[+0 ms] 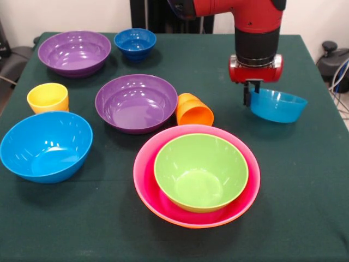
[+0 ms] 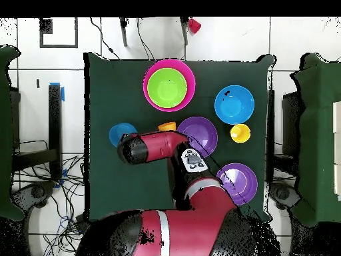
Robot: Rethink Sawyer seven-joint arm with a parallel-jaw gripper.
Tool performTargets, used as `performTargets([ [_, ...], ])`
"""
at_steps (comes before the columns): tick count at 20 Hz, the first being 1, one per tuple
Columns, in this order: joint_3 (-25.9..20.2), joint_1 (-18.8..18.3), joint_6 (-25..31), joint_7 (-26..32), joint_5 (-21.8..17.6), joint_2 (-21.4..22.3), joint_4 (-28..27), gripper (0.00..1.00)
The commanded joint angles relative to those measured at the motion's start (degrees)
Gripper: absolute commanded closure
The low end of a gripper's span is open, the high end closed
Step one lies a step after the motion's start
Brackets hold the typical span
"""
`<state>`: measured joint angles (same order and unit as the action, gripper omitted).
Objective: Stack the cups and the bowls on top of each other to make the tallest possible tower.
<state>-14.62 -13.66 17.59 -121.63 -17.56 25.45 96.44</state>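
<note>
So the gripper (image 1: 252, 94) is clamped on the left rim of the glossy teal plastic bowl (image 1: 279, 105), holding it just off the table. The tower (image 1: 197, 174), green bowl nested in pink, sits toward the camera and further left.

Table cloth (image 1: 305, 218) was dark green. Arm (image 1: 240, 11) red w/ black wrist section. Two bowls purple (image 1: 74, 52) (image 1: 136, 102), small bowl (image 1: 135, 42) dark blue, big bowl (image 1: 46, 145) light blue, held bowl (image 1: 278, 105) teal-blue. Green bowl (image 1: 200, 171) sat in pink bowl (image 1: 150, 164), orange rim below. Cups: yellow (image 1: 48, 97), orange (image 1: 193, 111).
</note>
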Motion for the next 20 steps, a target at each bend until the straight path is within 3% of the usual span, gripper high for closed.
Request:
performTargets([
  [1,-2.2,-0.3,2.74,5.67,-5.27,-3.64,-5.04,1.0],
  [7,-6.25,-1.39,7.4,5.79,-1.6,1.21,-2.44,1.0],
  [11,-7.78,-0.03,9.78,5.11,0.28,4.02,-5.26,1.0],
  [14,-7.31,1.46,13.82,5.36,0.98,3.06,-9.73,1.0],
  [17,-8.48,1.66,13.61,5.06,1.48,0.18,-13.1,1.0],
  [20,-6.62,2.91,12.57,2.48,1.29,-1.67,-15.91,1.0],
])
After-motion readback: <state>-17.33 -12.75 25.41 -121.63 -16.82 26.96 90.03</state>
